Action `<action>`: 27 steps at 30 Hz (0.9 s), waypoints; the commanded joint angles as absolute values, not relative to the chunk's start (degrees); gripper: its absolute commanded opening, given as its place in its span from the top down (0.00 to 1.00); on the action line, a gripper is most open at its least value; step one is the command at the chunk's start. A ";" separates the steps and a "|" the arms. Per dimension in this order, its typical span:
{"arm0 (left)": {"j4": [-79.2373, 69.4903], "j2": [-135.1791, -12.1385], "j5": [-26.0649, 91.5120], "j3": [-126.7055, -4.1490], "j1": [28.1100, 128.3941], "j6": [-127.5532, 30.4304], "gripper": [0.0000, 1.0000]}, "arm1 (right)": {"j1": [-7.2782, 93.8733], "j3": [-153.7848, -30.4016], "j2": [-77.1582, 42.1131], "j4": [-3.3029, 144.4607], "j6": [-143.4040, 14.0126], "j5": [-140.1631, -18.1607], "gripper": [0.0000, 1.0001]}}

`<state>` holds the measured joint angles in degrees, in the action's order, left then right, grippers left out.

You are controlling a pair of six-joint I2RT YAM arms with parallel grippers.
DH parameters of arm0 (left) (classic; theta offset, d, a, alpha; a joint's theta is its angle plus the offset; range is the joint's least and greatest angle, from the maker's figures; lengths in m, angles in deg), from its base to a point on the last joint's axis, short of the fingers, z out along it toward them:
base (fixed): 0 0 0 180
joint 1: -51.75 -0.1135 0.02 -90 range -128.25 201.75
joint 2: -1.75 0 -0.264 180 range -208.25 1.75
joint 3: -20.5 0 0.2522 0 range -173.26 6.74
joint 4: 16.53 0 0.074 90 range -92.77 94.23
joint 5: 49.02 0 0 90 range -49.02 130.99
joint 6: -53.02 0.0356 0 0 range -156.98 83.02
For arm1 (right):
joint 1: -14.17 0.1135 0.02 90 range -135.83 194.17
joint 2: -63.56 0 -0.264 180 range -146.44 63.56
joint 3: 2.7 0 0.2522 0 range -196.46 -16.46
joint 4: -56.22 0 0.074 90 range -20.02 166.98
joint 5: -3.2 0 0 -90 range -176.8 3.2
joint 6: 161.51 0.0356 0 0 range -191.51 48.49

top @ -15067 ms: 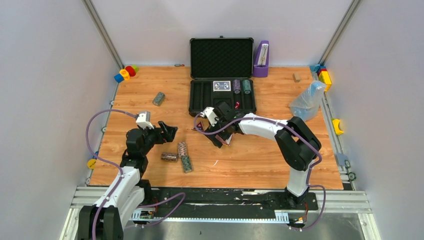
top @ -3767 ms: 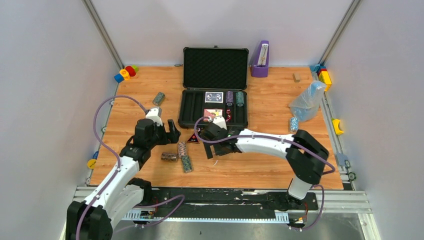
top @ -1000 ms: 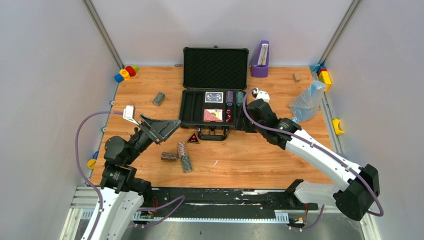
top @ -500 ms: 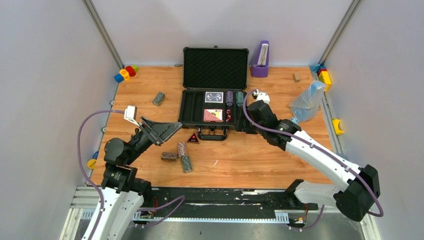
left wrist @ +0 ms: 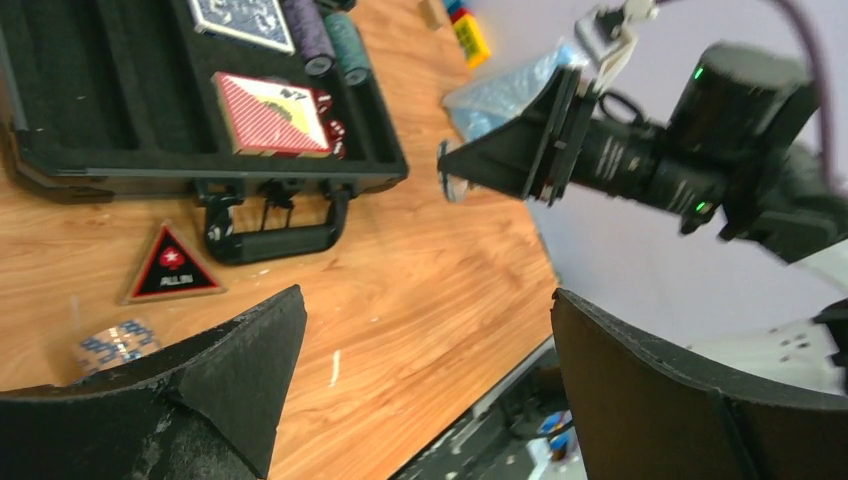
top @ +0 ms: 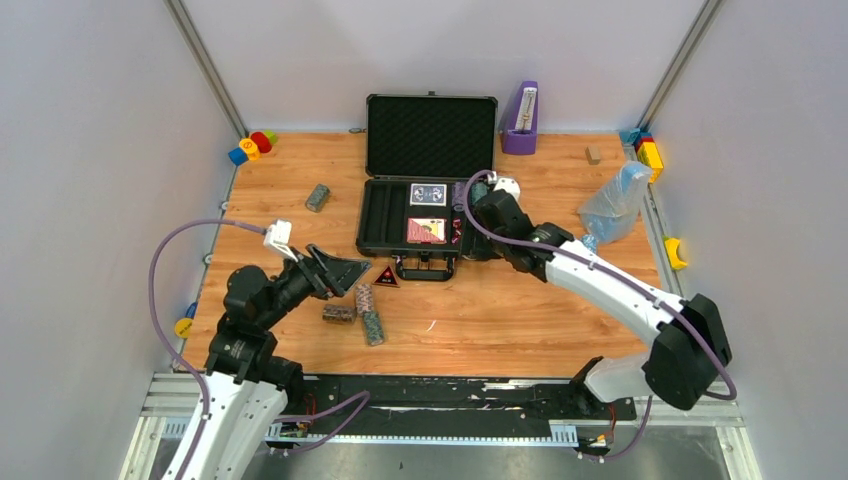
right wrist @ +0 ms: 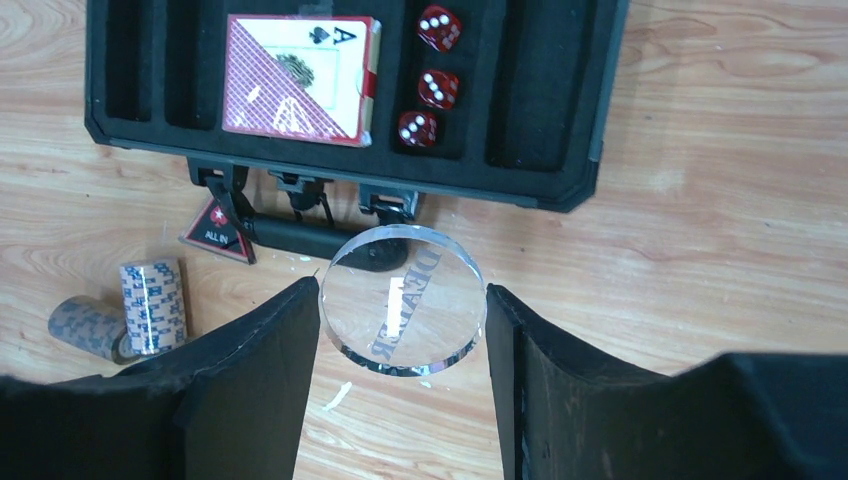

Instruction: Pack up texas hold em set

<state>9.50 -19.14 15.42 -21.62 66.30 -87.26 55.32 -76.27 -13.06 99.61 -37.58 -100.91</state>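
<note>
The right gripper (right wrist: 402, 312) pinches a clear dealer disc (right wrist: 403, 285) over the handle side of the open case (right wrist: 500, 185). The left gripper (left wrist: 425, 310) is spread wide and empty, near three chip rolls (top: 365, 298) on the table (top: 520, 310).

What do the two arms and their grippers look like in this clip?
The left arm and right arm have white links, black joints and a loose purple cable. The left gripper and right gripper each have two wedge-shaped black fingers and a small white camera unit.

Bright, even light, faint shadows; left wrist view blurred.
</note>
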 commanded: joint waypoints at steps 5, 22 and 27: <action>13.41 -27.90 14.94 -22.34 66.34 -70.02 0.00 | 55.17 -88.21 -23.18 92.48 -38.71 -93.84 0.58; 13.88 -30.39 21.48 -18.63 67.83 -72.03 0.00 | 54.78 -123.43 -56.46 97.43 -46.79 -105.76 0.10; 15.44 -35.91 28.86 -19.60 71.75 -71.74 0.00 | 55.66 -121.50 -52.16 100.54 -46.37 -101.81 0.00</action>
